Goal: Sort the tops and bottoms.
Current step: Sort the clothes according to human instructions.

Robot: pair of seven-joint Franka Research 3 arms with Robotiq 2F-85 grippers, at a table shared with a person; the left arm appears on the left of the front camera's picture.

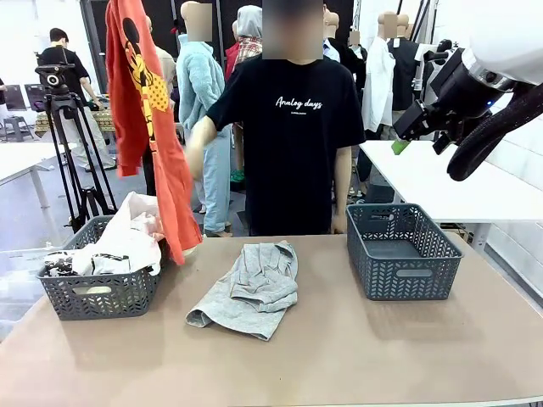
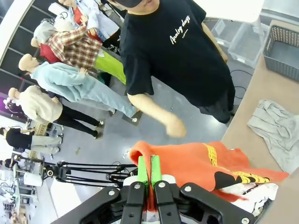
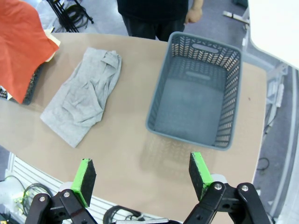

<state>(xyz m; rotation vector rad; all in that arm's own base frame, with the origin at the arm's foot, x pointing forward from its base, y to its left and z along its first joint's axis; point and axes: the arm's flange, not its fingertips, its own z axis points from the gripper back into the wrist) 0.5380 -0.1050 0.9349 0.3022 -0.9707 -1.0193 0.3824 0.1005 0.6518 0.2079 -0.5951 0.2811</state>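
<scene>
An orange-red top [image 1: 148,127] with a yellow patch hangs full length above the left basket [image 1: 97,294]. My left gripper [image 2: 148,173] is shut on its upper edge. In that basket lie a cream top [image 1: 131,227] and a white one with black print [image 1: 64,264]. The grey bottoms [image 1: 250,288], which look like shorts, lie crumpled mid-table between the baskets. My right gripper [image 1: 420,140] hangs open and high, with nothing held, over the empty right basket [image 1: 403,254]; its own view has the gripper [image 3: 142,173] above the near table edge.
A person in a black T-shirt stands at the far side, one hand [image 1: 197,154] close to the hanging top. A camera tripod [image 1: 72,136] stands beyond the table's left corner, and a white table [image 1: 441,182] at the back right.
</scene>
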